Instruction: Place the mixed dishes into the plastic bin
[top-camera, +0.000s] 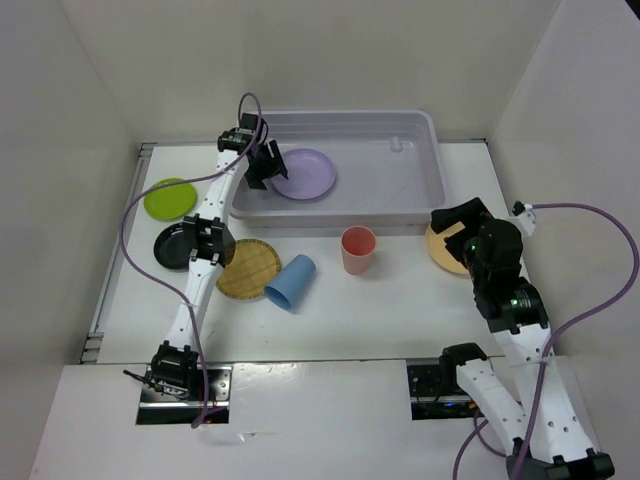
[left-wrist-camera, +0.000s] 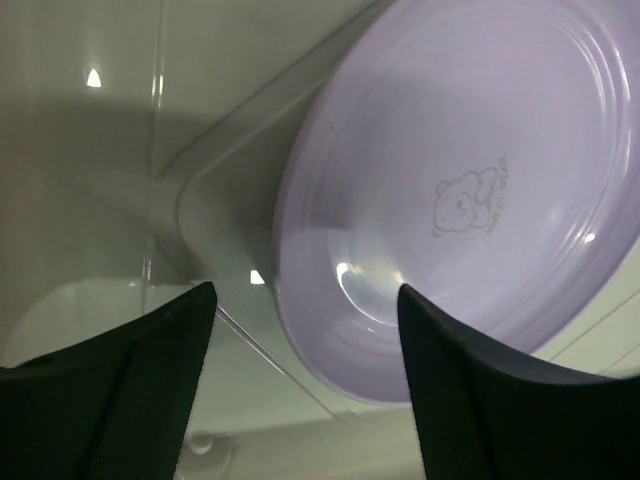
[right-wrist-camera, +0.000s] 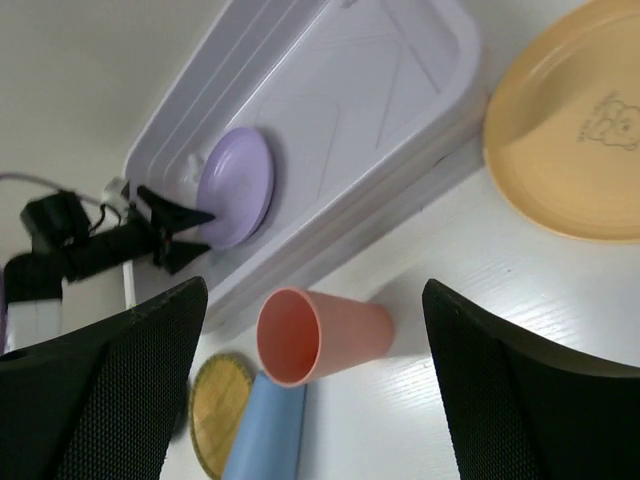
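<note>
Jaws of left gripper (left-wrist-camera: 305, 295) spread apart, lavender plate (left-wrist-camera: 460, 200) just beyond them, inside plastic bin (top-camera: 390, 180)

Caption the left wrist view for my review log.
Left gripper, fingers open, over the lavender plate lying in the plastic bin near its rounded corner.

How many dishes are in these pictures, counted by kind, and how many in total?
Plates: 5 (lavender plate, lime green plate, black plate, woven tan plate, orange-yellow plate)
Cups: 2 (blue cup, salmon-red cup)
Total: 7 dishes
</note>
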